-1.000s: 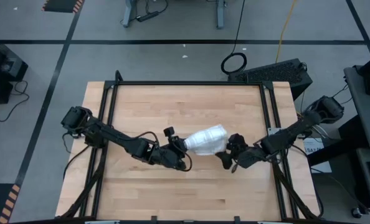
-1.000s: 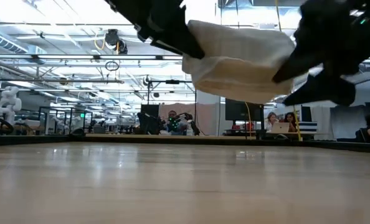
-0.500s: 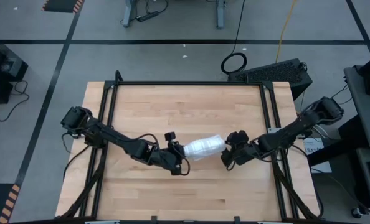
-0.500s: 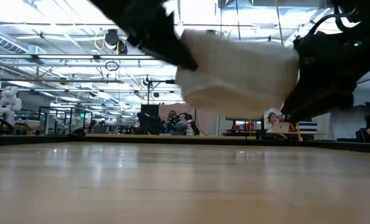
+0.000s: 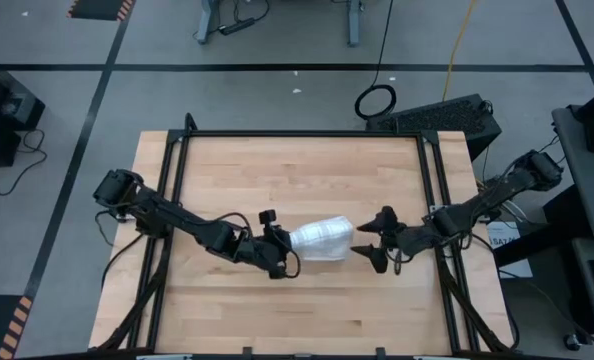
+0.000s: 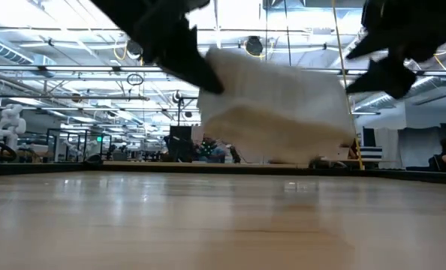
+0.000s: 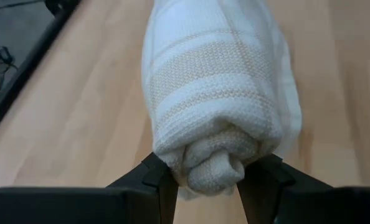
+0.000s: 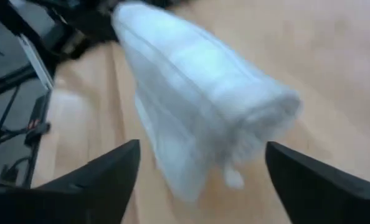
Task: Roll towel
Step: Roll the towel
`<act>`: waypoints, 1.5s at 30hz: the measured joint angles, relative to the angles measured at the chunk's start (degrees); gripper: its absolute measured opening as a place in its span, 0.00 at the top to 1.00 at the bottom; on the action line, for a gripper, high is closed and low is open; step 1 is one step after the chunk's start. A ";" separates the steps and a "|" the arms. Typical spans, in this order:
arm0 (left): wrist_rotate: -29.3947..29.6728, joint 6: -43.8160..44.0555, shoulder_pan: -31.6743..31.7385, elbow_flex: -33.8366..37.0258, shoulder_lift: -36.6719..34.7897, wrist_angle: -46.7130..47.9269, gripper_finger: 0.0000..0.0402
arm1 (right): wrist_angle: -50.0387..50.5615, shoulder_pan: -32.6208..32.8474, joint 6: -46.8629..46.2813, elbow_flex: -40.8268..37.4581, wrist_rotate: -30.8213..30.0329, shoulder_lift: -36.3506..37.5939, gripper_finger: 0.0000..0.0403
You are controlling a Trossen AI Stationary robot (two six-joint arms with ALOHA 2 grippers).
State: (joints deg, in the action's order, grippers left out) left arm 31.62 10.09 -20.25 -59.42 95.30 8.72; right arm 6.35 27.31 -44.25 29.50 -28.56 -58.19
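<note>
Towel (image 5: pixel 322 239) is rolled into a short fat bundle and sits just below the centre of the wooden table (image 5: pixel 297 170), long axis running roughly 9 to 3 o'clock. In the low view the roll (image 6: pixel 275 105) hangs clear above the tabletop, not resting on it.

Left gripper (image 5: pixel 285 258) is at the roll's 9 o'clock end. The left wrist view shows the rolled end (image 7: pixel 213 124) pinched between the two dark fingers (image 7: pixel 157 180), one on each side, pressing into the cloth; tan-grey check bands run across the white weave. The jaws stand partly closed, clamped on the towel, and this grip alone carries it.

Right gripper (image 5: pixel 369 240) is off the roll's 3 o'clock end, close to it but with a visible gap in the high view. Its fingers (image 8: pixel 104 177) are spread wide apart in the right wrist view, with the free end of the towel (image 8: pixel 203 118) ahead of them and nothing between them. No contact with the cloth.
</note>
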 joint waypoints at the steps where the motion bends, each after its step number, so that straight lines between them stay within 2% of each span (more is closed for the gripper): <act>1: -0.07 0.00 0.00 -0.04 -0.84 -0.20 0.66 | -2.17 0.49 2.41 0.00 -1.66 0.08 0.16; 4: -2.01 0.20 0.22 -0.04 -3.28 -0.90 0.66 | -6.15 1.34 8.96 0.00 -7.10 0.09 0.07; 7: -4.56 1.77 0.57 -0.04 -5.76 -1.19 0.66 | -7.84 1.18 15.18 0.00 -10.61 -0.02 0.04; 9: -5.86 2.62 0.79 -0.06 -7.05 -1.38 0.66 | -8.51 0.81 18.94 0.00 -10.33 0.00 0.04; 12: -6.08 3.17 1.27 -0.04 -8.93 -2.68 0.66 | -8.47 0.77 19.56 0.00 -9.83 -0.04 0.04; 18: -6.85 3.20 2.29 -0.06 -11.13 -3.64 0.66 | -16.15 0.84 12.43 0.00 -7.44 1.11 0.04; 25: -13.20 5.99 2.41 -0.06 -11.92 -11.30 0.66 | -20.62 0.86 23.72 0.00 -7.51 1.20 0.03; 30: -16.59 8.91 2.35 -0.06 -11.92 -12.75 0.66 | -20.74 0.88 26.57 0.00 -7.43 1.22 0.03; 33: -16.59 9.08 2.25 -0.06 -11.92 -12.67 0.66 | -20.81 0.86 23.19 0.00 -6.13 1.25 0.05; 37: -15.85 9.11 2.23 -0.06 -11.92 -11.98 0.66 | -18.04 1.43 13.04 0.00 -4.39 1.63 0.07; 40: -14.73 9.01 2.23 -0.09 -11.50 -8.58 0.66 | -11.93 2.60 7.53 -0.02 -4.24 2.43 0.08; 43: -14.14 8.87 2.23 -0.07 -11.13 -2.92 0.66 | -7.01 4.05 6.35 0.34 -3.95 4.47 0.08; 45: -13.99 8.78 2.24 -0.04 -10.74 -2.37 0.66 | 1.03 4.75 4.70 3.09 -3.02 5.89 0.09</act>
State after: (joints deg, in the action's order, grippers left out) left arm 17.63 18.87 -18.01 -59.46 84.56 6.35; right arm 7.38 32.06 -39.55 32.58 -31.58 -52.30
